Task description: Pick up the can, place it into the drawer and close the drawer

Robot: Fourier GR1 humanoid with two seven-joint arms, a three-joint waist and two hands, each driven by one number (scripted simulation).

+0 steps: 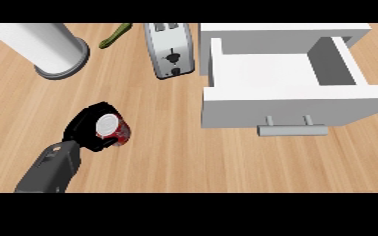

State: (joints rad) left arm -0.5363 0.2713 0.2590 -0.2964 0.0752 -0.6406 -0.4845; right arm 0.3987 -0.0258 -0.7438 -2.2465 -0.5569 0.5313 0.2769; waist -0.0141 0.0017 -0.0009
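A red can with a white top stands on the wooden counter at the lower left. My left hand comes in from the lower-left corner and curls round the can from its left side, hiding part of it. The white drawer stands pulled open at the right, its inside bare, with a grey handle on the front panel facing me. The can is well to the left of the drawer. My right hand does not show.
A silver toaster stands at the back, just left of the drawer. A white cylinder on a grey base stands at the back left. A green vegetable lies between them.
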